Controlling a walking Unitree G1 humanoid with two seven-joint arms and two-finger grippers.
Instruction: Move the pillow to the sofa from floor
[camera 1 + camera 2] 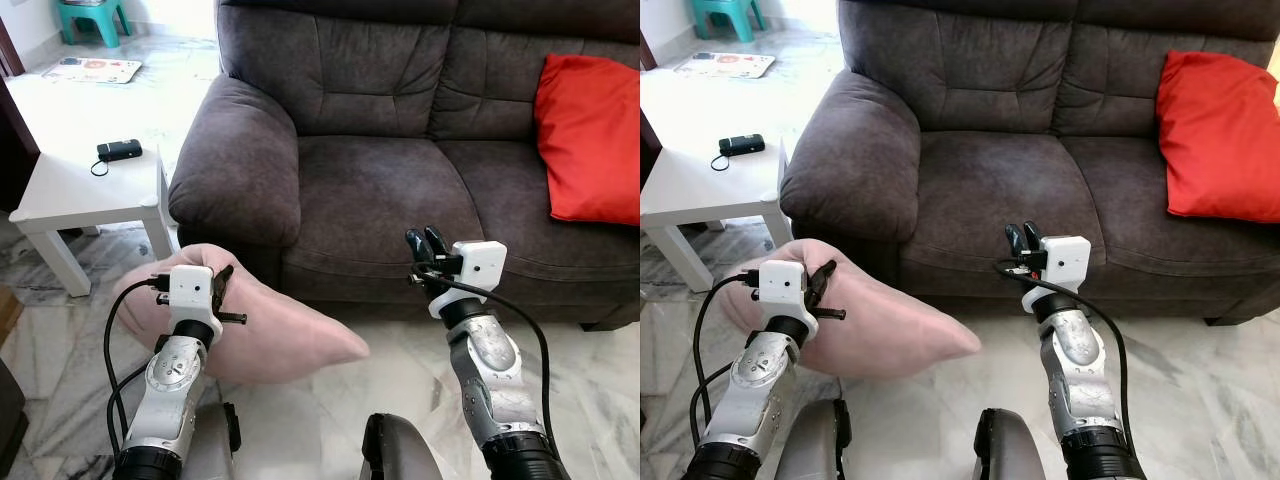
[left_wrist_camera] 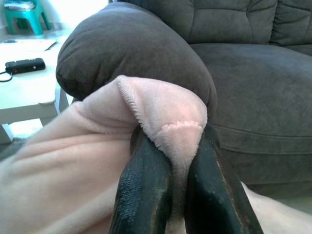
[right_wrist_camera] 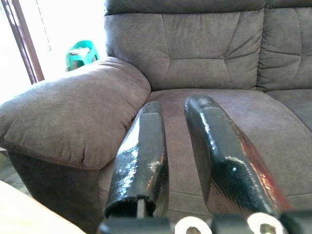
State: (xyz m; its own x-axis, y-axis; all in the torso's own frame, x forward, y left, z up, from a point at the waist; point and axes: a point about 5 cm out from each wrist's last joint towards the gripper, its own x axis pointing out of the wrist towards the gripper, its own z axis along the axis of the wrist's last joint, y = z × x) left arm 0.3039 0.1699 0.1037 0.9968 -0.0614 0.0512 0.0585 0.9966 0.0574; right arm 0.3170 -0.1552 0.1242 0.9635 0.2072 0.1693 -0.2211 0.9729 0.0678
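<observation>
On my far left a white side table (image 1: 70,190) carries a black device (image 1: 119,150); my left gripper (image 1: 222,290) pinches the pink pillow (image 1: 280,335) above the marble floor (image 1: 590,390), beside the grey sofa (image 1: 380,190); my right gripper (image 1: 426,243) hovers slightly parted, empty, before the sofa's seat.

Red cushion (image 1: 590,140) – upright, well off to the right of the right gripper (image 1: 423,238) and beyond it. White side table (image 1: 70,190) – left of the left gripper (image 1: 225,290), farther out. Black device (image 1: 119,150) with a looped cord – on that tabletop. Patterned mat (image 1: 92,69) – far beyond the left gripper. Teal stool (image 1: 92,15) – just past the mat.
</observation>
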